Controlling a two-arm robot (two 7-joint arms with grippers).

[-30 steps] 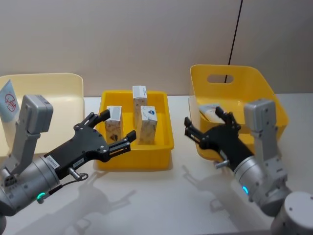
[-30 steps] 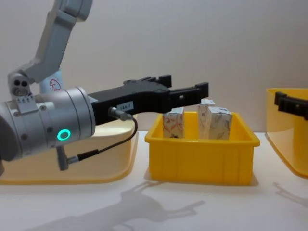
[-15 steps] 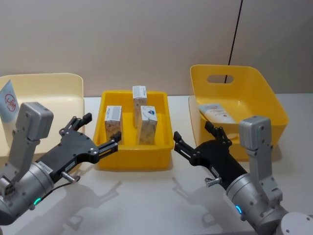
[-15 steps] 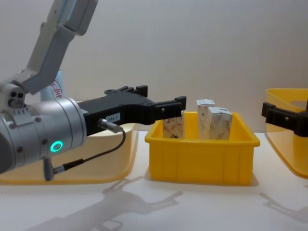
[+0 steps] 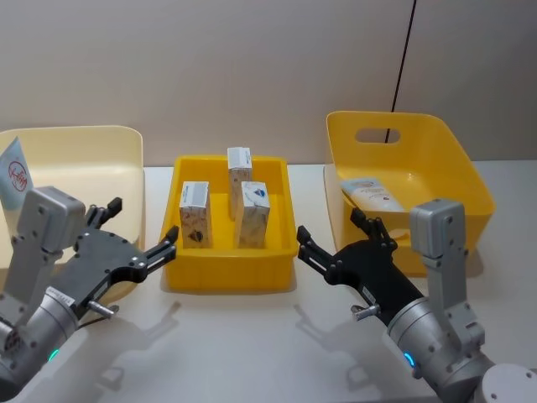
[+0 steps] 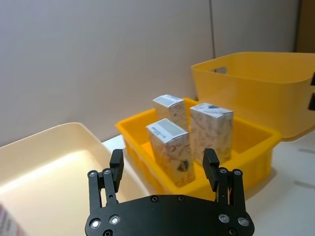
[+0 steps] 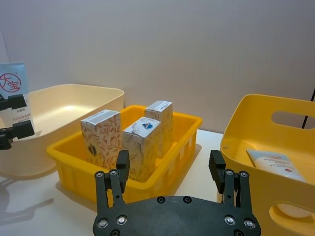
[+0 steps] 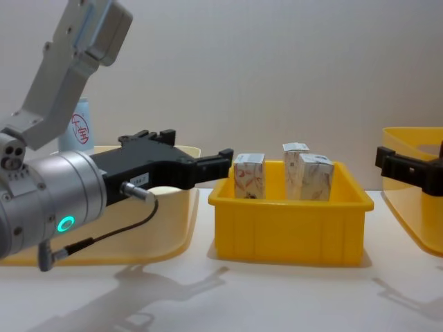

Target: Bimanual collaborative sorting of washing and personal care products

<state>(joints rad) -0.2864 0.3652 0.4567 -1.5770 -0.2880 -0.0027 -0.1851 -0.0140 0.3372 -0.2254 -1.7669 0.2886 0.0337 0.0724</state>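
We are looking down on a white table [image 5: 252, 344] with a yellow tray [image 5: 231, 275] at its centre. 3 small cartons with marbled print are standing upright inside it. The left carton [image 5: 195, 214] is at 9 o'clock of the tray, the rear carton [image 5: 239, 168] is at 12 o'clock, and the right carton [image 5: 254, 211] is near the middle, just in front of the rear one. Neither gripper is touching any of them.

We are seeing the left gripper [image 5: 138, 228] hovering at 8 o'clock of the tray, above the near right corner of the cream bin [image 5: 84, 143]. Its fingers are spread wide and are grasping nothing, and one fingertip is reaching close to the tray's left rim. In the left wrist view the 2 fingers [image 6: 116, 166] are framing the cartons from well back, with bare air between them.

The right gripper [image 5: 329, 228] is hovering at 4 o'clock of the tray, between it and the yellow handled bin [image 5: 436, 143]. It is likewise released and empty, as its wrist view is showing.

The upright tube [image 5: 13, 172], light blue with a red circled logo, is standing at the 9 o'clock edge of the cream bin. The lying tube [image 5: 373, 195] is resting flat on the floor of the handled bin, at 9 o'clock within it, just beyond the right gripper's fingers.
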